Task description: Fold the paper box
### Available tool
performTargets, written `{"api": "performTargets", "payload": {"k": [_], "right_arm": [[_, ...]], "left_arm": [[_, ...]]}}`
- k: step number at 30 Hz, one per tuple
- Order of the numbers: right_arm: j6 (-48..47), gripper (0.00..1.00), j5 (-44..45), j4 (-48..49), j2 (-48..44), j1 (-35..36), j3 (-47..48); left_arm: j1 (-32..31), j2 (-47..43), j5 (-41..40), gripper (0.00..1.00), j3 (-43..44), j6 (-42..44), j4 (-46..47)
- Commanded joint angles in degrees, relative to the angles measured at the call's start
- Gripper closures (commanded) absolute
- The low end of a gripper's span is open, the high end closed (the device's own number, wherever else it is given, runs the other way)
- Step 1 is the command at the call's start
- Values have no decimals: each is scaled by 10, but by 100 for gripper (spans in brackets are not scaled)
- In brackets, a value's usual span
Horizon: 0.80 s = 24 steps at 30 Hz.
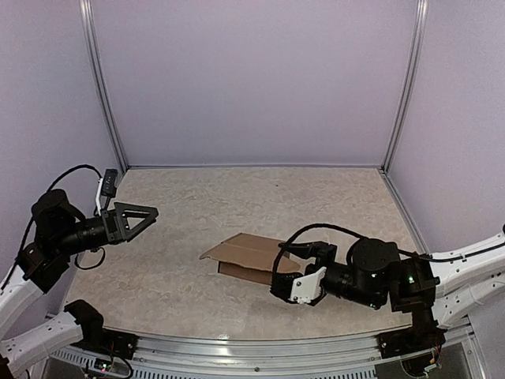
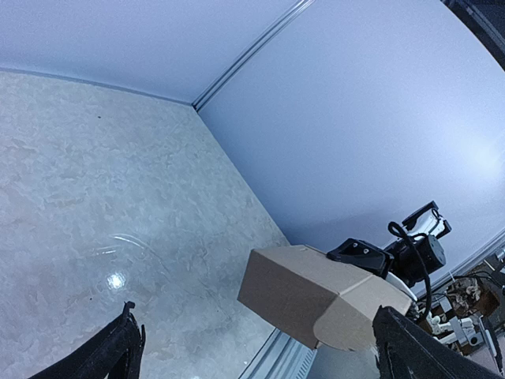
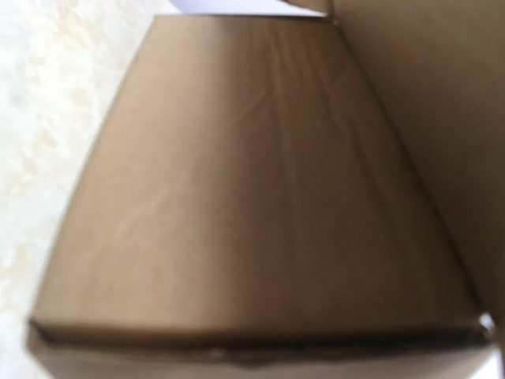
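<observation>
- Left gripper (image 1: 150,213) – held in the air above the left side of the table (image 1: 205,197), pointing right toward the middle. Its wrist camera shows its two dark fingers (image 2: 118,351) spread wide at the bottom corners of the view, with nothing between them.
- The paper box (image 1: 248,257) – plain brown cardboard, held in the air by the right gripper near the centre. It is partly formed, with a low front wall and a flat panel sloping over the top, well apart from the left gripper.
- Right gripper (image 1: 304,270) – raised above the table at the box's right end, one black finger and one white finger set apart on either side of it. Its wrist camera is filled with blurred cardboard (image 3: 252,197). The fingers grip the box.
</observation>
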Motion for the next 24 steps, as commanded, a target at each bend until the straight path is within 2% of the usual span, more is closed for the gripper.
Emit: {"api": "performTargets", "payload": {"k": [1, 6, 11, 16, 20, 24], "right_arm": [[160, 62, -94, -100, -10, -47, 28], [262, 63, -226, -133, -7, -110, 41], [347, 63, -360, -120, 4, -173, 34], [437, 62, -499, -69, 27, -234, 11], [478, 63, -554, -30, 57, -257, -4], [528, 63, -605, 29, 91, -273, -19]], "left_arm": [[5, -46, -47, 1, 2, 17, -10], [-1, -41, -66, 1, 13, 47, -32], [-23, -31, -97, 1, 26, 61, -40], [-90, 7, -137, 1, 38, 91, -44], [-168, 54, -226, 1, 64, 117, -65], [-208, 109, -253, 1, 85, 131, -57]]}}
